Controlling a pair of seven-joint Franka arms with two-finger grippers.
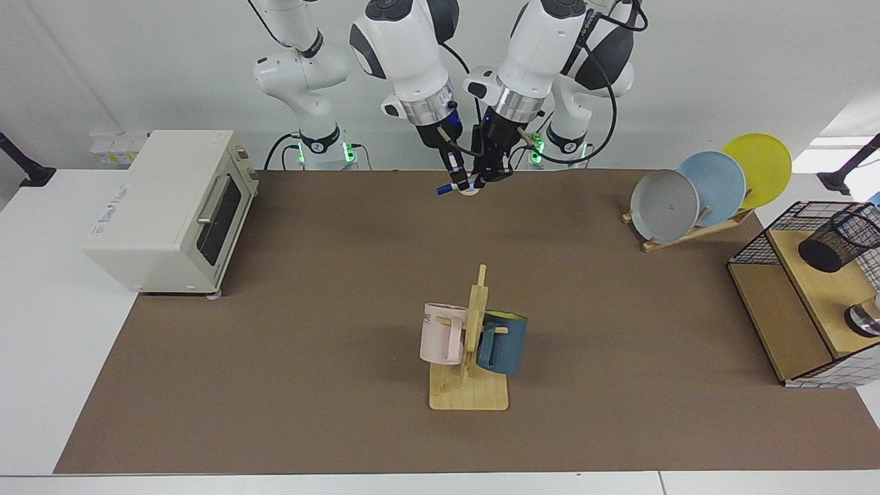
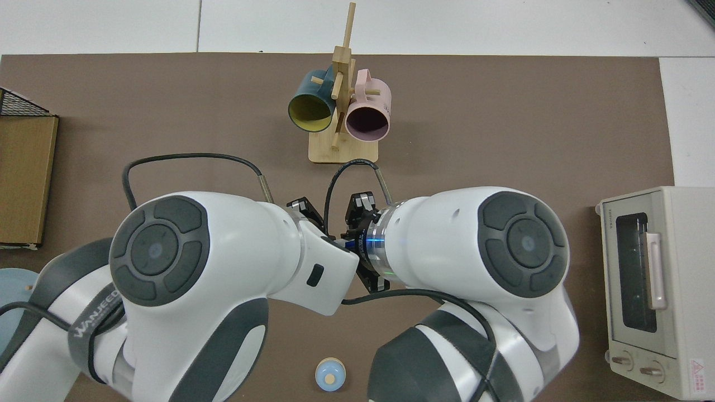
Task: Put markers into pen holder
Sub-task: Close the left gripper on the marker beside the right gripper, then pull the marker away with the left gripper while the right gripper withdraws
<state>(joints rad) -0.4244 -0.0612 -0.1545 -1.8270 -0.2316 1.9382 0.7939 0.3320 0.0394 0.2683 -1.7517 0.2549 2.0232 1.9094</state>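
The marker (image 1: 450, 187) hangs level above the far edge of the mat, its blue cap pointing toward the toaster oven. My right gripper (image 1: 457, 180) is shut on its white barrel. My left gripper (image 1: 489, 177) sits right against the marker's other end, and that end is hidden behind it. The pen holder (image 1: 837, 240), a black mesh cup, leans on the wooden shelf inside the wire basket at the far right. In the top view both arms' bodies cover much of the grippers and the marker, and the pen holder is out of view.
A mug tree (image 1: 471, 344) with a pink and a blue mug stands mid-mat. The toaster oven (image 1: 172, 210) is at the left, a plate rack (image 1: 708, 189) and the wire basket (image 1: 777, 275) at the right. A small light-blue round object (image 2: 329, 374) lies under the grippers.
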